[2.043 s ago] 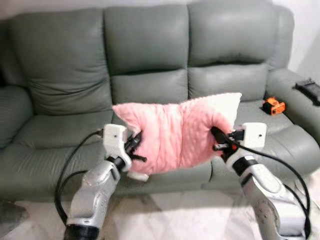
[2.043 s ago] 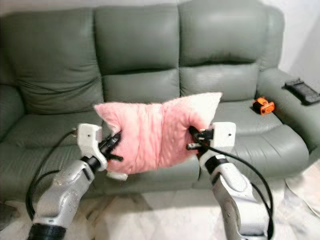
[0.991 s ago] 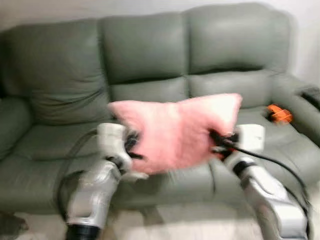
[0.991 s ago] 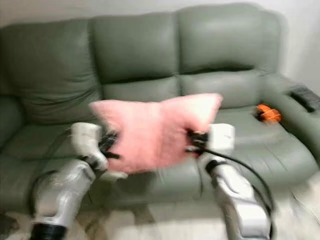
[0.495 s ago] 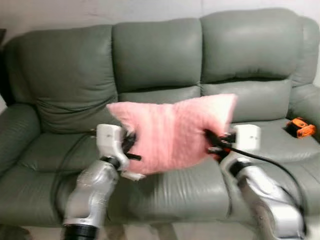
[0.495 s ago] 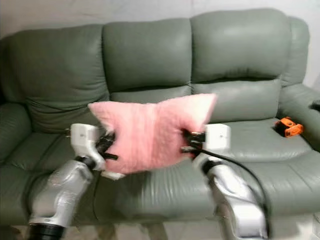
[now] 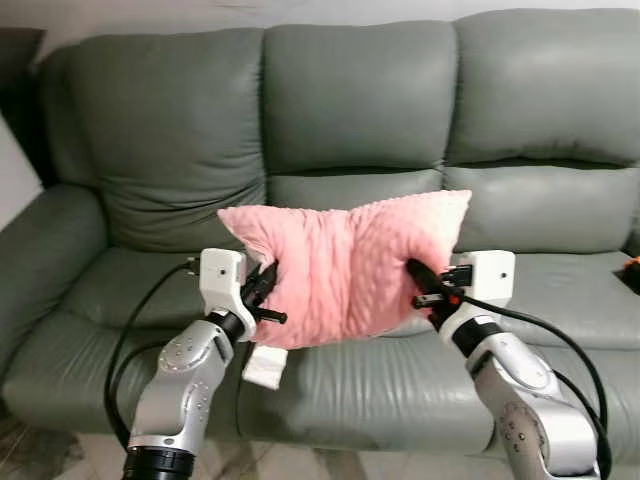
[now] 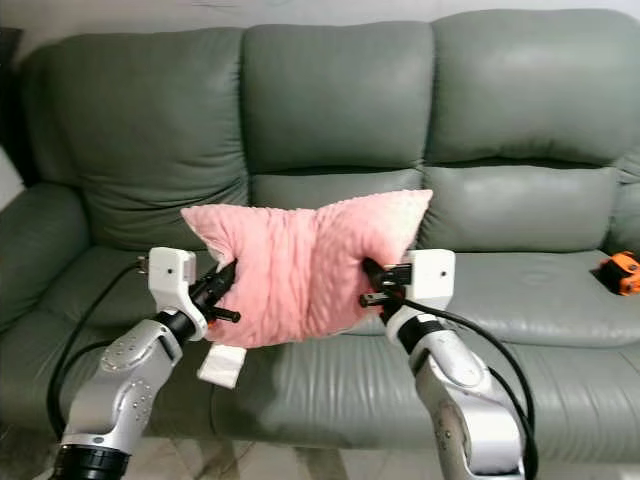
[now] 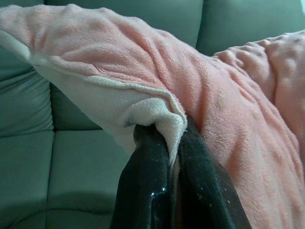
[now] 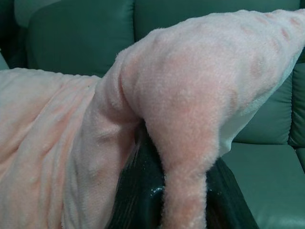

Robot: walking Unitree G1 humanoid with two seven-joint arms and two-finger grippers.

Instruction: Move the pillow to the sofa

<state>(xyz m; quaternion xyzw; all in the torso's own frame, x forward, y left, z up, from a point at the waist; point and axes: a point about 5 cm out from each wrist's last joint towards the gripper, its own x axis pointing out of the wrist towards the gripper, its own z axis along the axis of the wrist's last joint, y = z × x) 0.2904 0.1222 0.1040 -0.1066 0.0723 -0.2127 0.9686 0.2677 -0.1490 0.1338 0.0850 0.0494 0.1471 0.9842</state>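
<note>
- Pillow (image 7: 345, 265), pink, hangs mid-frame before your grey-green sofa (image 7: 360, 100).
- Left gripper (image 7: 268, 296) pinches its left edge.
- Right gripper (image 7: 420, 285) clamps its right edge.

The grey-green leather sofa (image 7: 360, 110) is cut off at 3 o'clock, its right armrest out of frame. A small orange object (image 8: 622, 272) near that edge is too small to identify. The fluffy pink pillow (image 7: 350, 265) leaves both jaws' fingers partly visible.
</note>
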